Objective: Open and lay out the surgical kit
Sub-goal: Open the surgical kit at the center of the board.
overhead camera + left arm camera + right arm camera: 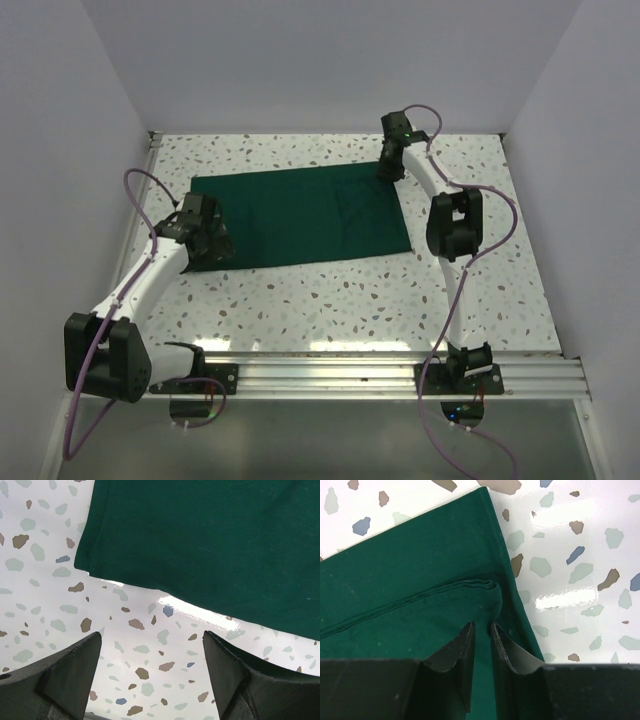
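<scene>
The dark green cloth wrap [300, 215] lies flat and folded on the speckled table. My left gripper [207, 247] hovers open over bare table just off the wrap's near left corner; in the left wrist view the gripper [150, 636] is empty, with the cloth corner [200, 540] ahead of it. My right gripper [390, 166] is at the wrap's far right corner. In the right wrist view it [482, 626] is pinched on a raised fold of the cloth [410, 570]. The steel tray and the instruments are not in view.
White walls close in the table on the left, back and right. A metal rail [380, 370] carrying the arm bases runs along the near edge. Purple cables [135, 195] loop off both arms.
</scene>
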Controlling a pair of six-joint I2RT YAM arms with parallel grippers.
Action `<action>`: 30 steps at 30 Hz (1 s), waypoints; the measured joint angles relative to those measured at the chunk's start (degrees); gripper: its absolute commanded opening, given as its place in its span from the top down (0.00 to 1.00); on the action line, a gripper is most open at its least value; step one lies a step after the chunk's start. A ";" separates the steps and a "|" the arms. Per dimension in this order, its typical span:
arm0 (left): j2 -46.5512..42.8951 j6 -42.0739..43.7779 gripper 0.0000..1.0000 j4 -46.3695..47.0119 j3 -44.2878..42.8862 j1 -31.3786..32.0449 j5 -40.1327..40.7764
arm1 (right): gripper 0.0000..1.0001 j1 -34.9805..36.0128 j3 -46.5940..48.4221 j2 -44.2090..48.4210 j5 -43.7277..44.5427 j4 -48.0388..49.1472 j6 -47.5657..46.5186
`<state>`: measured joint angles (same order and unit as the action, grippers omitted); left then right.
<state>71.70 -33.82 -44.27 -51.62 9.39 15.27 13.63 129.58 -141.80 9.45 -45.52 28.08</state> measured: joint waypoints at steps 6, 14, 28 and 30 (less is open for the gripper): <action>0.00 0.00 0.14 0.02 0.02 0.00 0.15 | 0.77 0.13 0.26 0.00 0.11 -0.11 -0.07; 0.00 0.00 0.14 -0.04 0.72 0.00 0.17 | 0.77 0.11 0.24 0.00 1.66 -0.13 -0.74; 0.00 -0.02 0.14 -0.04 0.74 0.00 0.22 | 0.77 -1.29 -1.51 -0.13 2.08 0.11 -1.11; 0.00 -0.02 0.14 -0.07 0.74 0.00 0.24 | 0.77 -1.31 -1.60 -0.35 2.10 0.11 -1.11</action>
<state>71.70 -33.85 -44.34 -50.87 9.39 15.51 12.32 127.98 -142.15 11.55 -45.41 26.96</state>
